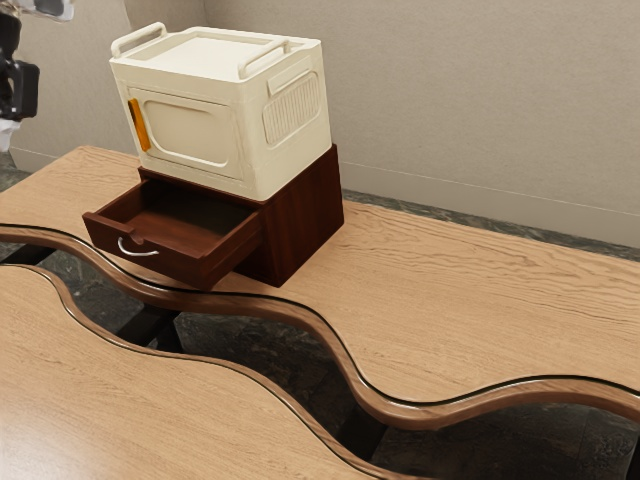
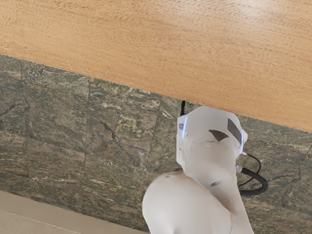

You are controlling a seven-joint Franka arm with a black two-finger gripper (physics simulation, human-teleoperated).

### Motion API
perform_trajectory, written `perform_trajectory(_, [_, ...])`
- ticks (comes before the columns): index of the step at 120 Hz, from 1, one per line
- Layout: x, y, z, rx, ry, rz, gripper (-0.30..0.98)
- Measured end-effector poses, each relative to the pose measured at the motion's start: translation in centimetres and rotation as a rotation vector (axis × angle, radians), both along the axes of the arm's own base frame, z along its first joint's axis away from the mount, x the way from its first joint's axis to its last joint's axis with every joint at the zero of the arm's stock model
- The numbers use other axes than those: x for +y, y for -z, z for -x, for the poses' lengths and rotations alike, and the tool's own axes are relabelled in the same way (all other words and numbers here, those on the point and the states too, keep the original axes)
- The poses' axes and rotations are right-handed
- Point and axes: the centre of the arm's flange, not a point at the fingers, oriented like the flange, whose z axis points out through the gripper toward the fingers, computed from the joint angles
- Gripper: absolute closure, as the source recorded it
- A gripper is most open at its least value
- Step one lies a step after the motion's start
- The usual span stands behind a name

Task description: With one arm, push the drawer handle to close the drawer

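Silver handle (image 1: 138, 250): a thin curved pull, fixed low on the outward face of the drawer (image 1: 180, 258), where a push can drive straight back into the cabinet.
Drawer: dark reddish wood, standing well out of its cabinet toward the exterior view's lower left, so closing it remains to be done.
Cabinet (image 1: 300, 220): the same dark wood, resting on the tabletop; it bears the box above, whose weight probably helps it stay put under a push.
Cream box (image 1: 195, 130): upright on the cabinet, with raised carrying bars on top and an orange latch (image 1: 139, 125) on its front door; a hard or crooked shove might jolt it.
Wooden tabletop (image 1: 480, 300): pale grain with a wavy edge; a similar near section (image 1: 120, 400) lies across a dark gap.
Black gripper (image 1: 20, 90): partly cut off at the exterior view's left edge, raised and well apart from the handle. How far open it is, and whether it holds anything, cannot be told. It likely needs to come down in front of the handle, then press squarely inward.
White arm base (image 2: 209, 131): seen in the wrist view beside the table, above a green-grey stone floor (image 2: 63, 122).
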Motion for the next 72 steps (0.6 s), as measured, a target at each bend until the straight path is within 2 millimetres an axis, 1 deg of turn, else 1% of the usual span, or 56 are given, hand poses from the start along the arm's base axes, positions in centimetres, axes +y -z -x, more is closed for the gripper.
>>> perform_trajectory(4, [3.2,1.0,-0.8,-0.046,-0.051,-0.037,0.0])
perform_trajectory(9, [6.8,1.4,-1.1,-0.107,-0.107,-0.078,0.0])
perform_trajectory(13, [9.0,1.5,-1.2,-0.151,-0.14,-0.107,0.0])
perform_trajectory(16, [10.3,1.3,-1.2,-0.184,-0.157,-0.127,0.0])
perform_trajectory(18, [10.9,0.3,-1.1,-0.227,-0.165,-0.145,0.0])
perform_trajectory(20, [11.0,-1.4,-0.8,-0.28,-0.169,-0.164,0.0])
perform_trajectory(23, [10.7,-3.2,-0.7,-0.346,-0.16,-0.18,0.0])
perform_trajectory(26, [9.4,-4.2,-1.2,-0.399,-0.129,-0.182,0.01])
perform_trajectory(28, [8.2,-4.2,-2.1,-0.422,-0.098,-0.172,0.04])
perform_trajectory(30, [6.9,-3.9,-3.1,-0.436,-0.063,-0.159,0.08])
perform_trajectory(38, [1.2,-1.5,-6.9,-0.449,0.07,-0.111,0.26])
perform_trajectory(43, [-2.3,-0.6,-8.5,-0.462,0.146,-0.087,0.35])
perform_trajectory(47, [-5.1,-0.1,-9.3,-0.471,0.204,-0.069,0.41])
perform_trajectory(57, [-12.0,1.2,-10.3,-0.48,0.348,-0.021,0.55])
perform_trajectory(66, [-18.2,4.3,-9.5,-0.433,0.483,0.046,0.62])
perform_trajectory(69, [-19.6,5.4,-9.2,-0.419,0.517,0.062,0.64])
perform_trajectory(72, [-20.3,6.2,-9.1,-0.408,0.533,0.071,0.66])
